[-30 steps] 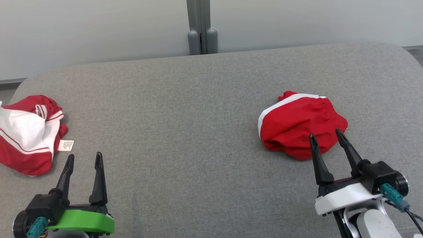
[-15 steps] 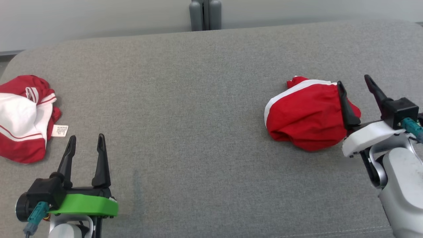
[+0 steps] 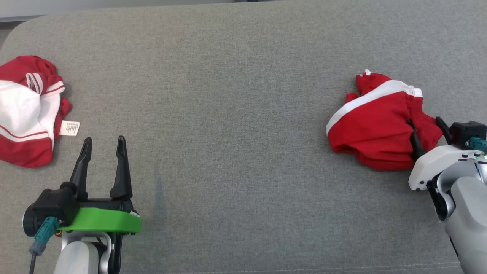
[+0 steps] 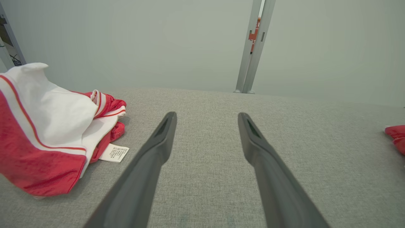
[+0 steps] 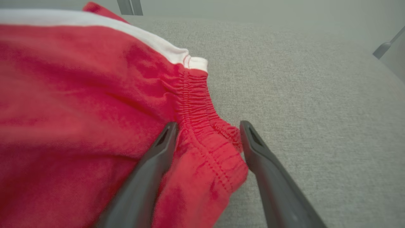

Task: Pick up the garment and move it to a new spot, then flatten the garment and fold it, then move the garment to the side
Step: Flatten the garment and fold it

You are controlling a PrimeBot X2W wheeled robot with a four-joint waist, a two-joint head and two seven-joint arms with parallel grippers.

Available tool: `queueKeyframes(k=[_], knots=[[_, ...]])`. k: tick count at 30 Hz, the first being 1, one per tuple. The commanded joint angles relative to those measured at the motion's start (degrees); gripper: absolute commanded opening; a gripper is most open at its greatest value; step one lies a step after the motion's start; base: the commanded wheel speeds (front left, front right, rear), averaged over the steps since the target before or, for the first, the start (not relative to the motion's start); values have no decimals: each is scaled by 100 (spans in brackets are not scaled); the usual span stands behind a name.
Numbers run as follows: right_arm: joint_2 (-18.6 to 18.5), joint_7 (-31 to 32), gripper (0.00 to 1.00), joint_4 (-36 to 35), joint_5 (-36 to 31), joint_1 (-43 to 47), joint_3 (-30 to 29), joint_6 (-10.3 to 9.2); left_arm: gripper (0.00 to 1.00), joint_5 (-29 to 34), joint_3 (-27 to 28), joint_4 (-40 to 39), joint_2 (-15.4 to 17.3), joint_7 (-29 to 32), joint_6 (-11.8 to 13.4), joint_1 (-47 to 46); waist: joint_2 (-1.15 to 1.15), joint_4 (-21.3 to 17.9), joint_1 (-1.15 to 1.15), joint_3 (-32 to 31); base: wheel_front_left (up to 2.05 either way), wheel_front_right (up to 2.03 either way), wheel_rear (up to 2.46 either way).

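Head view | right pincer [image 3: 424, 121] has dropped astride garment [image 3: 369, 121] waistband

Head view looks steeply down; right wrist view, low and close, shares the garment [image 3: 373, 129].

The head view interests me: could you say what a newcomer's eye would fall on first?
The red garment with a white stripe, crumpled at the right of the grey cushion, with the right gripper open astride its gathered edge. Next, the red-and-white bundle at the far left, beside the open left gripper.
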Motion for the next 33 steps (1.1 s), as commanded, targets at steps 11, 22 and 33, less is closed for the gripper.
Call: queueKeyframes(k=[11,22,33], knots=[[56,-110,0,481,565,-188,371,2,100,11,-3,84,-49,2,-16,-73,0,16,0,-82,0,0,0],[329,-117,0,-1816,-174,303,115,2,100,23,14,120,-88,2,-16,131,0,46,0,-487,0,0,0],[1050,-117,0,-2466,-529,682,1472,1,100,-16,8,160,-117,2,-16,283,0,357,0,-643,0,0,0]])
